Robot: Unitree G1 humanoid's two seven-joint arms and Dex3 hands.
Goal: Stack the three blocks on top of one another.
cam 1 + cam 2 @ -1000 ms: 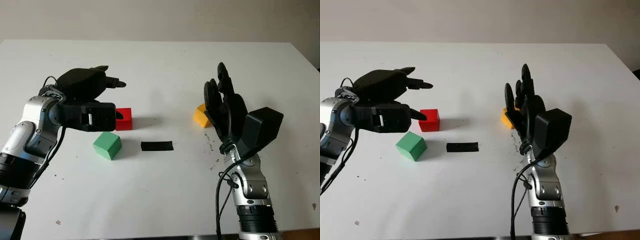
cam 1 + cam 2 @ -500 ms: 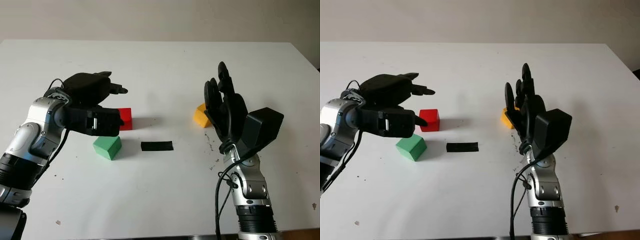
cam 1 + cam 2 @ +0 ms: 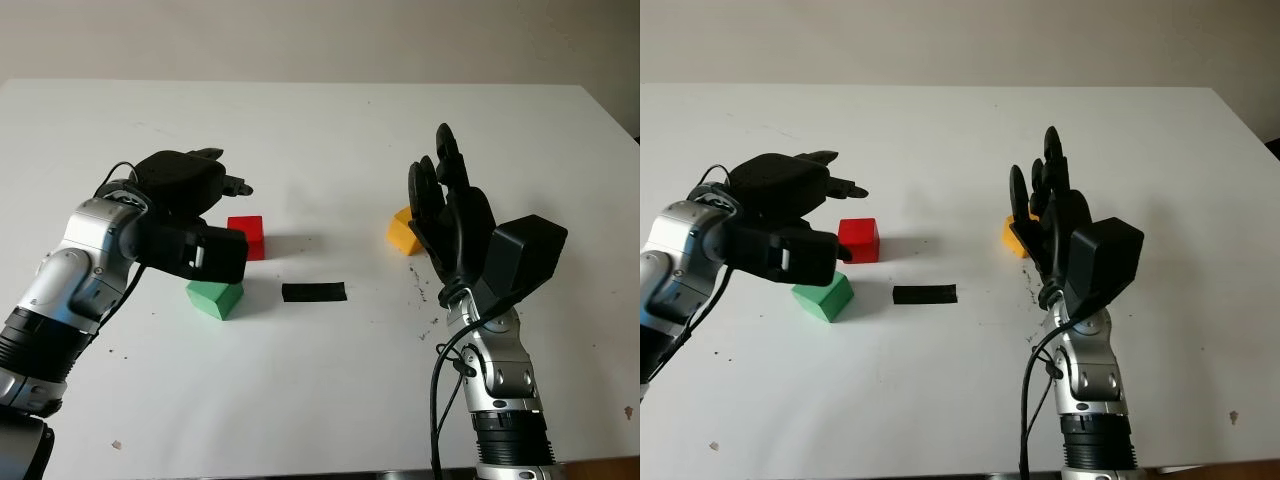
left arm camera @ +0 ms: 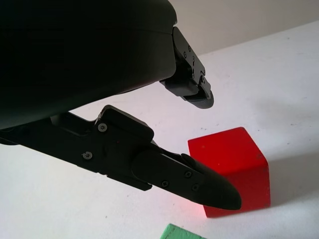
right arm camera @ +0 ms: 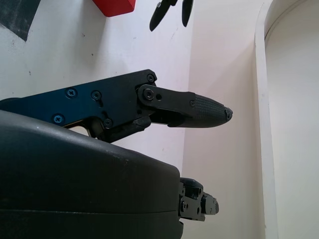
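The white table (image 3: 330, 140) carries everything here. On its right side the right hand (image 3: 450, 215) stands upright with its fingers extended, holding nothing, just in front of the yellow block (image 3: 402, 231), which it partly hides from the head camera. On the left side the left hand (image 3: 190, 205) hangs over the other two blocks, holding nothing, fingers not curled; in the wrist view one finger (image 4: 199, 184) reaches out low beside the red block (image 3: 246, 236), but I cannot tell whether it touches.

The green block (image 3: 216, 297) sits nearest the robot, partly under the left hand, turned at an angle to the table edge. The red one lies just behind it, apart from it. The yellow one is well apart from both, across the table. A flat black strip (image 3: 314, 291) lies between the two groups. No block is stacked yet.

The blocks look like small, rigid, light cubes with smooth, flat faces, likely foam or painted wood. They should lift easily but could slip or twist under an off-centre pinch. Opposite side faces, gripped around mid-height, seem the best hold, leaving the top and bottom free for stacking.
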